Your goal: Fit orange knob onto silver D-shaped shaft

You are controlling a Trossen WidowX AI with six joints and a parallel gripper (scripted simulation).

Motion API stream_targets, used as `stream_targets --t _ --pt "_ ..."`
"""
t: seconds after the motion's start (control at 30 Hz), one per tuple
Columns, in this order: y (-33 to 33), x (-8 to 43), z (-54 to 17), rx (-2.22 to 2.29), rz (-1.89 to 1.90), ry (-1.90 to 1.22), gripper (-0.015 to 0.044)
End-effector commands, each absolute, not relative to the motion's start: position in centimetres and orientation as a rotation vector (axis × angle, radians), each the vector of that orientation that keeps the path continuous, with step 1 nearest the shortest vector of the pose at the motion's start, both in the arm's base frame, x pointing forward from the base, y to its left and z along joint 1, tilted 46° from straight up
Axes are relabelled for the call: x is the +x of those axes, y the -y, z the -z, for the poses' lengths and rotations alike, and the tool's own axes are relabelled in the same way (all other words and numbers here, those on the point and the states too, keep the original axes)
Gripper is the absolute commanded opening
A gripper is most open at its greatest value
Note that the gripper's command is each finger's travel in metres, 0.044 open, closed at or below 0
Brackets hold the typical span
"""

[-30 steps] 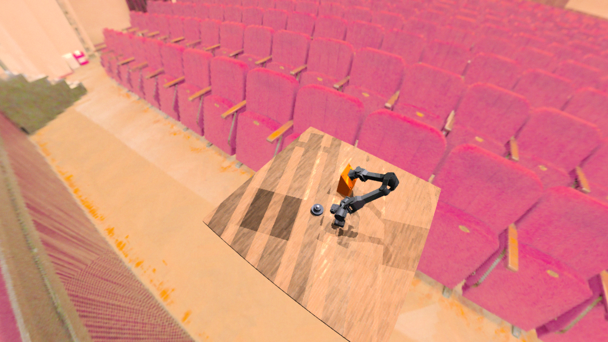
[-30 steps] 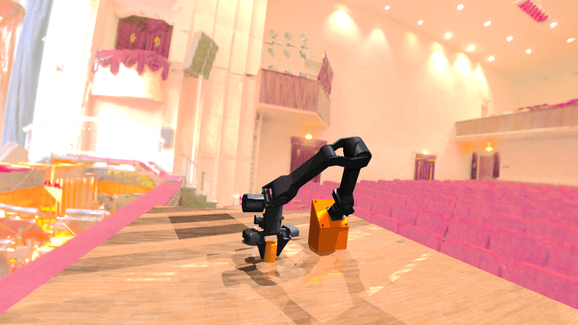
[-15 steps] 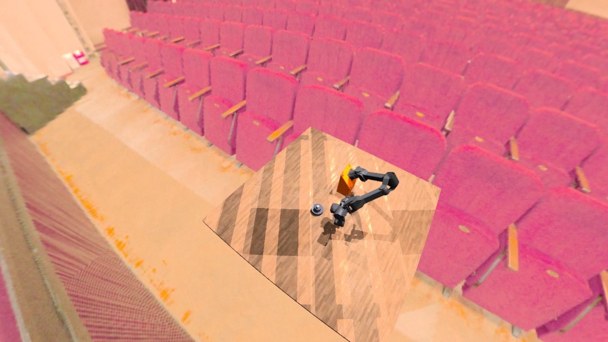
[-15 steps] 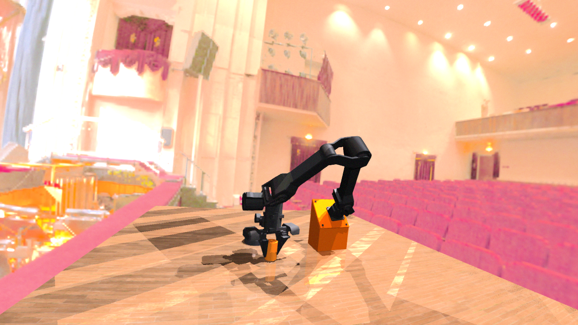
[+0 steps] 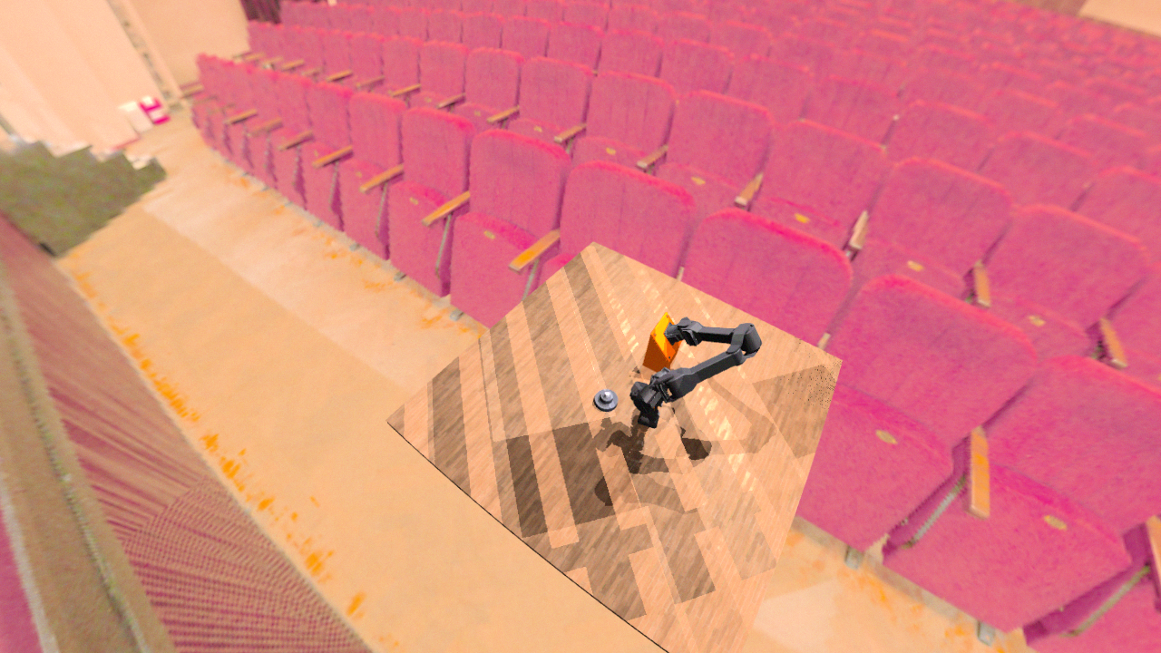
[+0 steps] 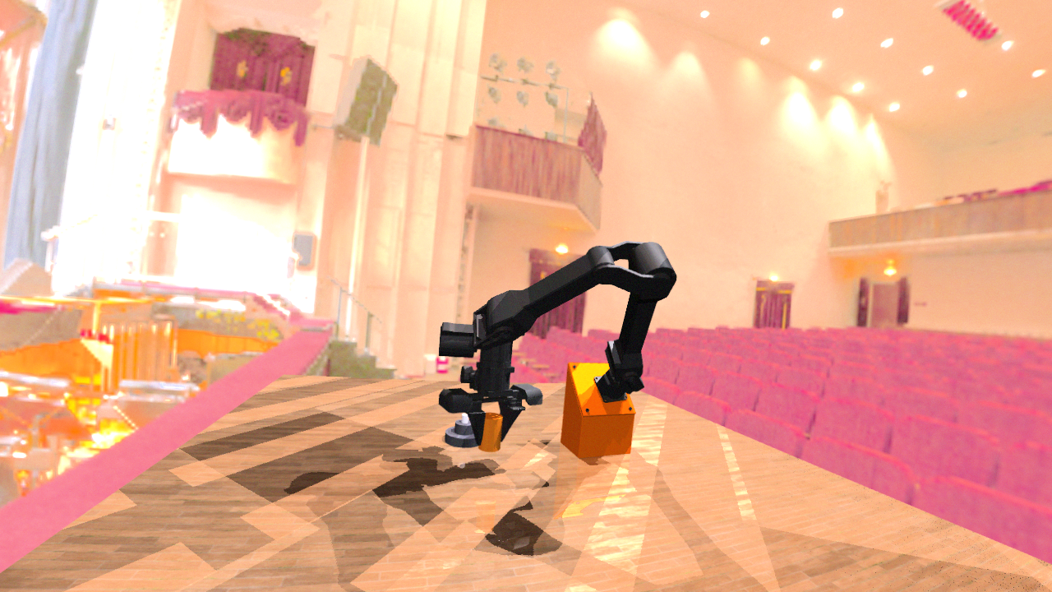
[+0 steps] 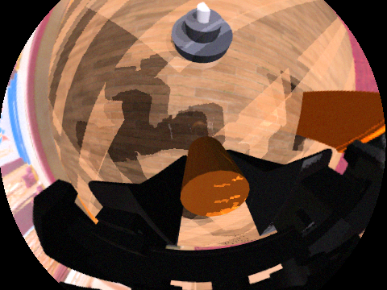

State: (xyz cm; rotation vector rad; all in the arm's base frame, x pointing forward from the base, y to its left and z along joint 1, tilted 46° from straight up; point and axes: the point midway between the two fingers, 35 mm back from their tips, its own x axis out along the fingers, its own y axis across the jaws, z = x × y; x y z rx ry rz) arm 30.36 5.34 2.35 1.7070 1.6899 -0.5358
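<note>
In the exterior view, the pincer [image 6: 491, 430] [image 7: 206, 156] grips the orange knob [image 6: 491, 432] [image 7: 214, 192], seemingly just above the counter [image 6: 308, 507] [image 5: 568, 487] [image 7: 242, 80]. In the wrist view, the pedestal [image 7: 202, 38] [image 6: 460, 436] [image 5: 604, 400] lies beyond the knob, apart, toward the picture's top; I judge carrying comes next.

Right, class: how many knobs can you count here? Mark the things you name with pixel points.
1. The knob [image 6: 491, 432] [image 7: 214, 193] is between the gripper's [image 6: 494, 434] [image 7: 214, 173] fingers, beside the pedestal [image 6: 459, 437] [image 7: 202, 51]. In the top view, the arm [image 5: 704, 373] may hide others.
</note>
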Motion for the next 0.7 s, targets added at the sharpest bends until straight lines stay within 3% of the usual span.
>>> stream_targets --t 0.0,0.67 --pt "-4.2 30.6 -3.2 1.703 0.533 -1.676 0.0000" --pt "0.4 30.1 -7.5 1.706 0.527 -1.681 0.0000"
